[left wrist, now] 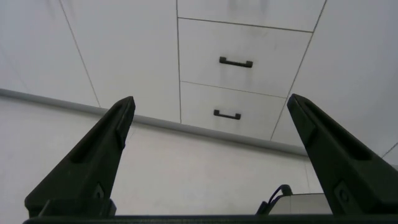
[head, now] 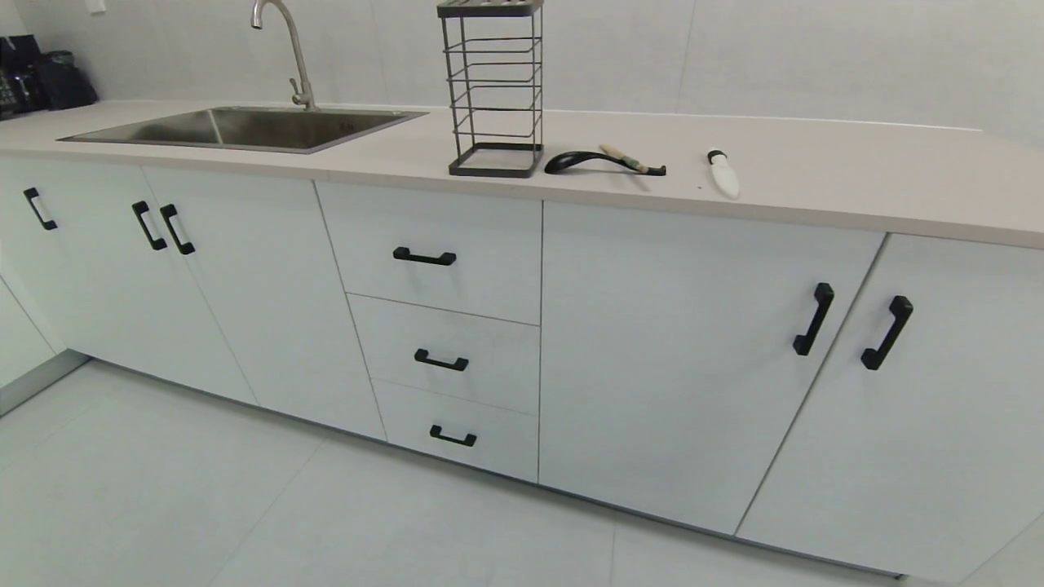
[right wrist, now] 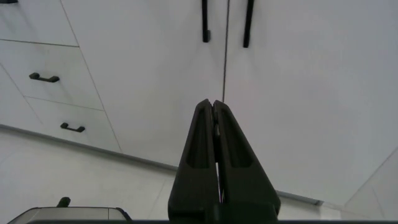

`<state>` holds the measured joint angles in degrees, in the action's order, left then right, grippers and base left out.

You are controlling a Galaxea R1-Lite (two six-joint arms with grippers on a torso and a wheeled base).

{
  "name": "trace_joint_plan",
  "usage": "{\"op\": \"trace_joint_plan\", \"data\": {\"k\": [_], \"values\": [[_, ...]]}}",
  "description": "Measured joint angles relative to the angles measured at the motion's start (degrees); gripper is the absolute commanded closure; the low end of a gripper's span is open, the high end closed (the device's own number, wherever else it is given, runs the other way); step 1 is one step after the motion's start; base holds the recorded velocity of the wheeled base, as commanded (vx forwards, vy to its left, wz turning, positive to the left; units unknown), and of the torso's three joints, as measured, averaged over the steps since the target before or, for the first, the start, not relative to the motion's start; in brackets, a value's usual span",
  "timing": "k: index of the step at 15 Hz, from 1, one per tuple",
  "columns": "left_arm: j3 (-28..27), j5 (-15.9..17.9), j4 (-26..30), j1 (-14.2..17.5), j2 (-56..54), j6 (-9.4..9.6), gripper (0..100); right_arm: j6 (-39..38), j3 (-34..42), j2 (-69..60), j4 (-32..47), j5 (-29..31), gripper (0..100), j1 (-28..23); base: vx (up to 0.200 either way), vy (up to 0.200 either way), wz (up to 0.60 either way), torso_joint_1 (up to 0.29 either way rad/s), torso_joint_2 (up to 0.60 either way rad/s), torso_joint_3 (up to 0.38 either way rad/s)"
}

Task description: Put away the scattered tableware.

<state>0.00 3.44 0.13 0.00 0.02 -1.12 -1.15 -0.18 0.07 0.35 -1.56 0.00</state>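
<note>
On the pale countertop lies a black ladle with a small wooden-handled utensil resting across its handle, just right of a dark wire rack. Farther right lies a white knife with a black band. My left gripper hangs low before the drawers, its jaws wide open and holding nothing. My right gripper is shut with its fingers pressed together, pointing at the white cabinet doors below the counter.
A steel sink with a tall faucet is set in the counter at the left. Three stacked drawers with black handles sit under the rack. Cabinet doors with black handles flank them. The tiled floor lies open in front.
</note>
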Motion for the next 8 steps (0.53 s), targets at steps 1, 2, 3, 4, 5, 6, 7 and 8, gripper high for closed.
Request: {"op": "trace_joint_plan", "data": {"k": [1, 2, 3, 4, 5, 6, 7, 8], "values": [[0.0, 0.0, 0.0, 0.0, 0.0, -0.05, 0, 0.0, 0.0, 0.0, 0.0, 0.0, 100, 0.0, 0.2, 0.0, 0.0, 0.007, 0.0, 0.002], [0.0, 0.0, 0.1, 0.0, 0.0, -0.02, 0, 0.0, 0.0, 0.0, 0.0, 0.0, 100, -0.1, 0.2, 0.0, 0.0, 0.002, 0.01, 0.002], [0.0, 0.0, 0.0, 0.0, 0.0, 0.11, 0, 0.0, 0.0, 0.0, 0.0, 0.0, 100, 0.0, 0.2, 0.0, 0.0, 0.002, 0.0, 0.002], [0.0, 0.0, 0.0, 0.0, 0.0, 0.48, 0, 0.0, 0.0, 0.0, 0.0, 0.0, 100, 0.0, 0.2, 0.0, 0.0, 0.007, 0.0, 0.002], [0.0, 0.1, 0.0, 0.0, 0.0, 0.72, 0, 0.0, 0.0, 0.0, 0.0, 0.0, 100, 0.0, 0.2, 0.0, 0.0, 0.002, 0.01, 0.002], [0.0, 0.1, 0.1, -0.1, 0.0, 0.9, 0, 0.0, 0.0, 0.0, -0.1, 0.0, 100, 0.0, 0.0, 0.0, 0.0, 0.0, 0.0, 0.0], [0.0, 0.2, 0.0, 0.0, 0.0, 1.01, 0, -0.1, 0.0, 0.0, 0.0, 0.0, 100, 0.0, 0.0, 0.0, 0.0, 0.0, 0.0, 0.0], [0.0, 0.2, 0.0, 0.0, 0.0, 0.96, 0, -0.1, 0.0, 0.0, 0.0, 0.0, 100, 0.0, 0.0, 0.0, 0.0, 0.0, 0.0, 0.0]]}}
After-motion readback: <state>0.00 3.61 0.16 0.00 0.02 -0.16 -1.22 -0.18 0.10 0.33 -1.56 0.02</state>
